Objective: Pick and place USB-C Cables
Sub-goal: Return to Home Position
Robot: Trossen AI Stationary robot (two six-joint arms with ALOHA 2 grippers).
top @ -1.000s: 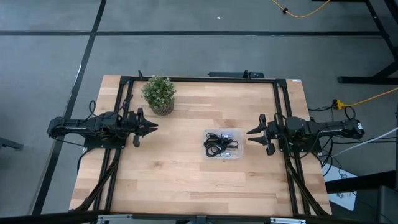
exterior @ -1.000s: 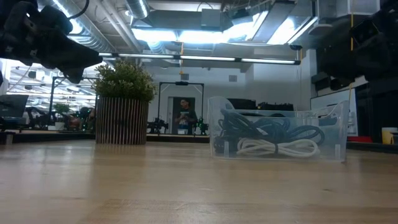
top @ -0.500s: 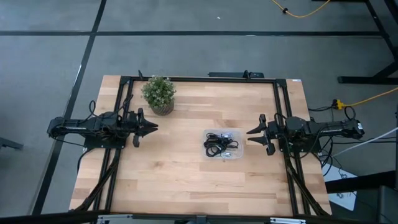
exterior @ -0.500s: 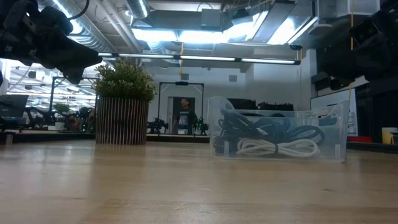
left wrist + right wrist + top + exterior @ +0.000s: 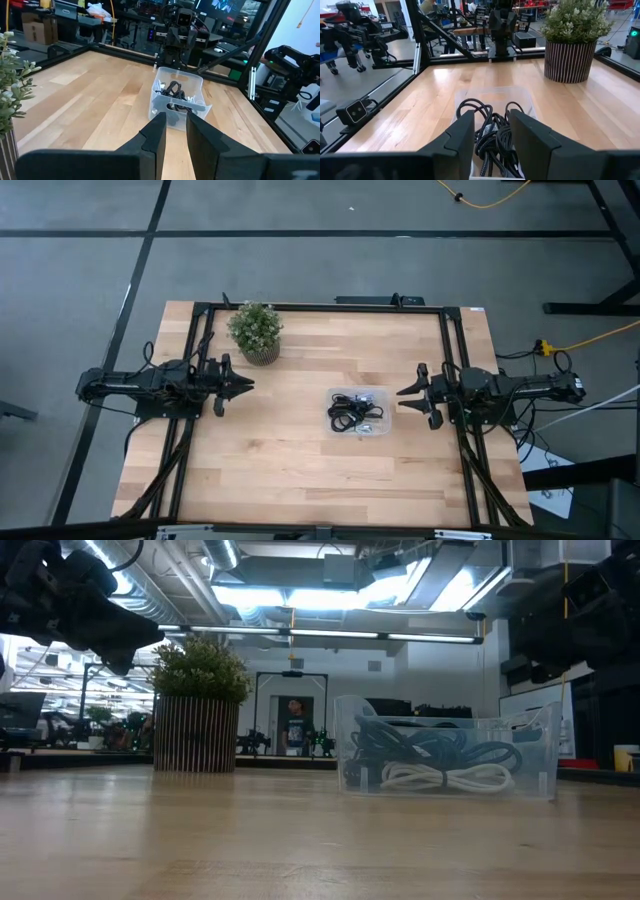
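The USB-C cables (image 5: 352,415) lie tangled in a small clear bin (image 5: 383,427) right of the table's middle. In the low view, dark coils (image 5: 430,752) sit above a white one (image 5: 440,778). The right wrist view shows black loops (image 5: 487,131) in the bin. My left gripper (image 5: 248,385) hovers over the table's left part, pointing at the bin, its fingers a narrow gap apart (image 5: 175,122). My right gripper (image 5: 401,392) hovers just right of the bin, open a little wider (image 5: 491,131). Neither touches anything.
A potted plant (image 5: 256,330) in a ribbed pot stands on the far left part of the table, just beyond my left gripper. A black frame (image 5: 450,360) runs along the table's edges. Bare wood (image 5: 290,470) spreads between the grippers and toward the near edge.
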